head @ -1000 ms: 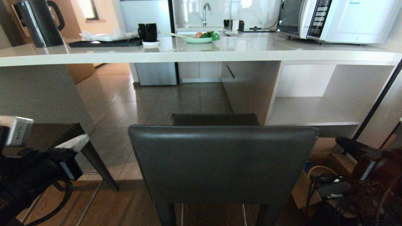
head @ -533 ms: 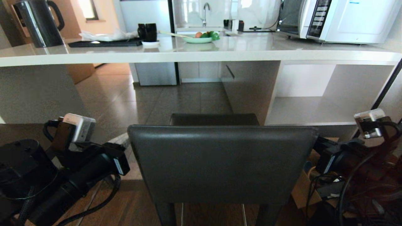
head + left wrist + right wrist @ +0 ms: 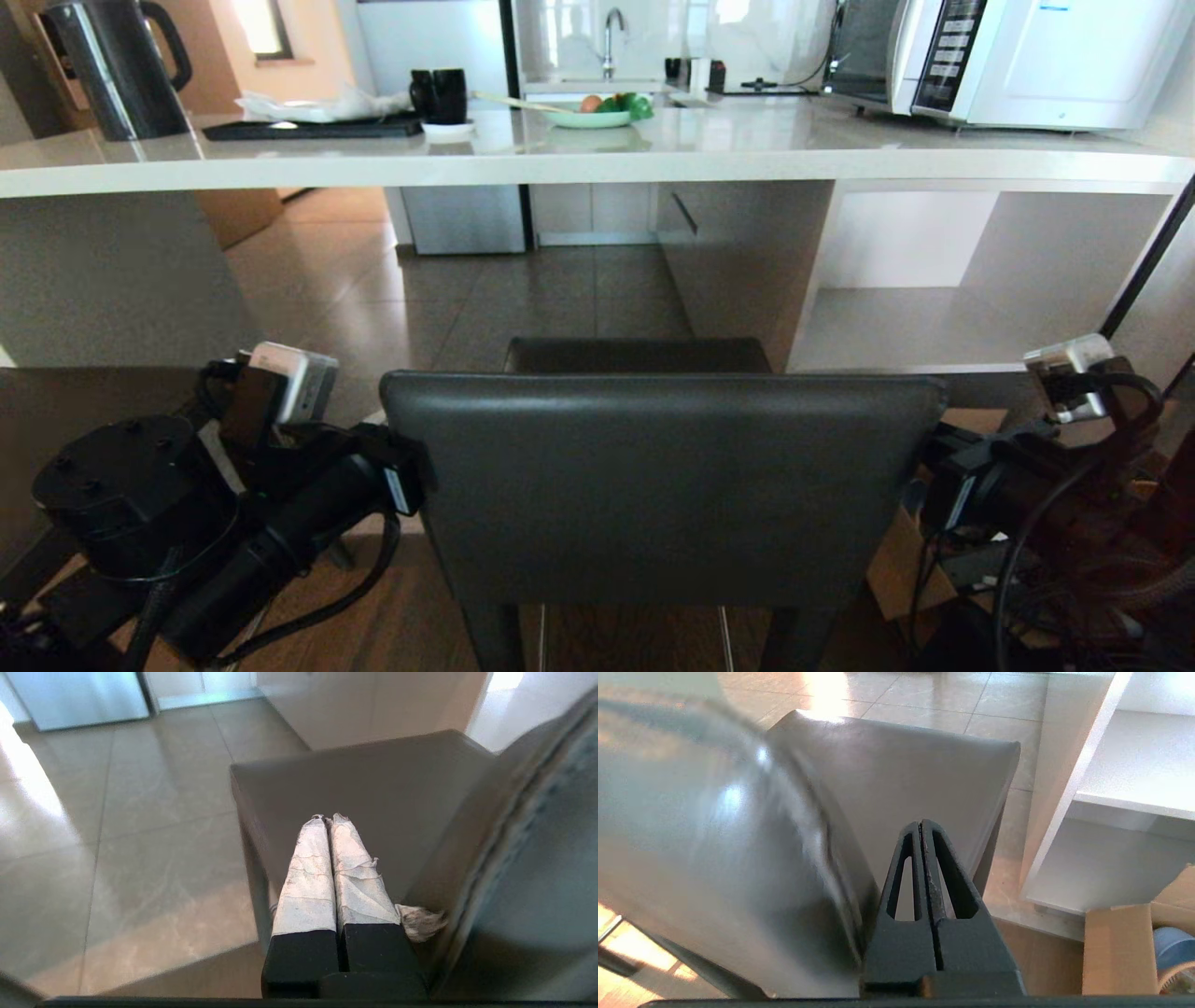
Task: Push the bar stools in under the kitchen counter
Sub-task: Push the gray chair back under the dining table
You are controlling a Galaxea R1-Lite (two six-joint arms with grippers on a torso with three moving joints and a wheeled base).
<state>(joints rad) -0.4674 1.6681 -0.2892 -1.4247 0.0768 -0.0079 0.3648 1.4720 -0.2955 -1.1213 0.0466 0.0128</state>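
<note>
At the bottom of the head view, the bar stool [image 3: 653, 485] is standing in the centre of the frame, its dark grey backrest facing the camera and its flat seat [image 3: 639, 355] showing just above the backrest's top edge. The left claw [image 3: 327, 820] is sitting at the lower left, hard against the backrest's left edge, with its tape-wrapped fingers [image 3: 308, 872] pressed together and holding nothing; in the left wrist view they are lying over the seat beside the backrest. The right claw [image 3: 920, 823] is sitting at the lower right, beside the backrest's right edge, its black fingers [image 3: 945, 882] likewise closed on nothing. Whether either claw is actually touching the leather cannot be told. A cardboard box [image 3: 1115, 947] is resting on the floor at the lower right, by the white shelf unit [image 3: 934, 327].

Farther up the frame, the tiled floor [image 3: 448, 308] is stretching under the kitchen desk [image 3: 709, 149], whose pale slab is running across the whole upper part of the picture. The stool is standing in front of the desk, its seat reaching toward the opening beneath. On the desk, a dark kettle [image 3: 117, 65] is standing at the upper left, two black mugs [image 3: 439, 95] and a plate of vegetables [image 3: 597, 110] near the upper centre, and a microwave [image 3: 1008, 56] at the upper right.
</note>
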